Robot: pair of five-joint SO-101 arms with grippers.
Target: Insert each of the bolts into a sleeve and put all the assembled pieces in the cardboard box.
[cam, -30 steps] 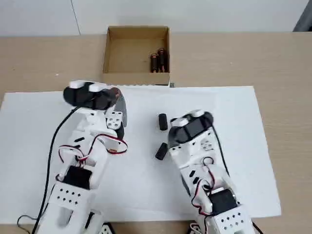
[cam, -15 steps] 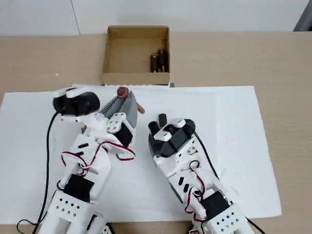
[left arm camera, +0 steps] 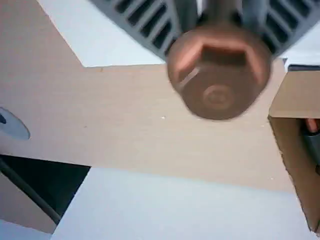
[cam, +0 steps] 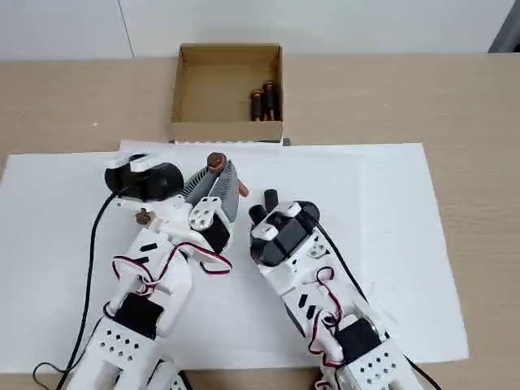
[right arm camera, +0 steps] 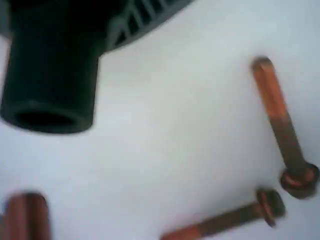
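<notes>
Copper bolt [left arm camera: 217,75] clamped in left hand [cam: 216,172], black sleeve [right arm camera: 50,75] seemingly pinched in right hand [cam: 260,217]

The bolt [left arm camera: 217,75] has a coppery brown head. The left gripper [cam: 218,167] is grey with a slatted pattern. The sleeve [right arm camera: 47,70] is matt black. At the frame's right, a loose bolt [right arm camera: 280,125] is copper-orange. The paper [cam: 390,244] is white, the box [cam: 227,130] plain brown and the table [cam: 471,106] pale tan.

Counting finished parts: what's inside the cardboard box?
In the cardboard box, a cluster of assembled pieces, dark with copper ends, lies by the right wall in the high view; probably two, count unclear. Other visible floor is bare. The near wall covers a strip of floor.
</notes>
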